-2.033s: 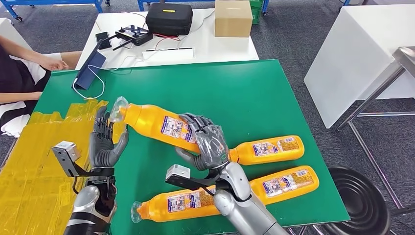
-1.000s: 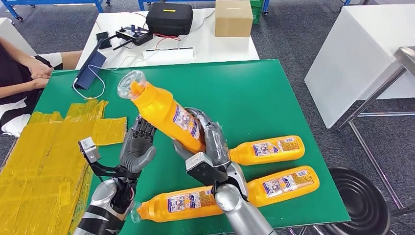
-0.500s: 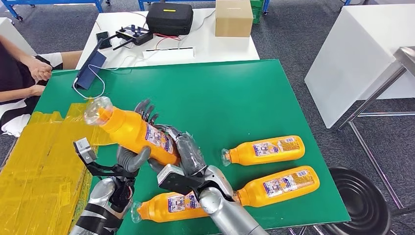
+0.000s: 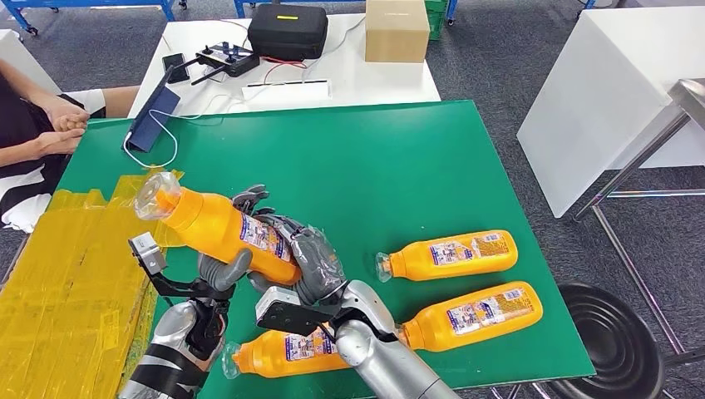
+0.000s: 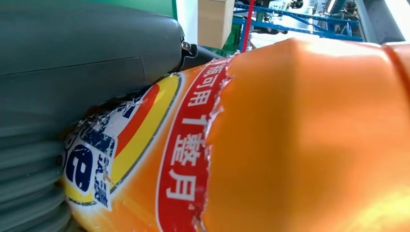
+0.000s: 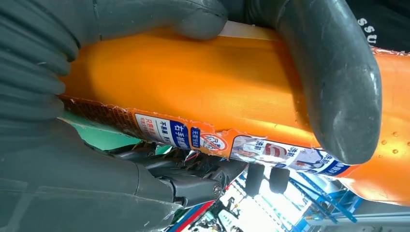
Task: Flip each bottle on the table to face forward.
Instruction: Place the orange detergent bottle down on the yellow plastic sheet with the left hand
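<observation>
Green covers the table [image 4: 432,158] both hands work over, with yellow sheeting [image 4: 58,274] spread across its left side. Nearest, at the near edge, an orange bottle [image 4: 287,351] lies on its side, partly behind the right arm, cap to the left. Just above it the held bottle [image 4: 220,226] is off the surface, tilted with its clear cap up and to the left. The right hand [image 4: 312,262] wraps its lower body from the right, thumb and fingers closed around it; the right wrist view shows the thumb [image 6: 333,82] pressed across the orange plastic. The left hand [image 4: 224,266] cups the same bottle from underneath on the left, its fingers showing past the far side. To the right, two more bottles lie flat with caps to the left: the nearer bottle [image 4: 474,314] and a farther bottle [image 4: 449,253]. That makes four bottles, one held, three lying. Farther off, a white table carries a black case [image 4: 287,32] and a cardboard box [image 4: 396,30]. At far left a person's hand [image 4: 62,120] rests by the edge.
</observation>
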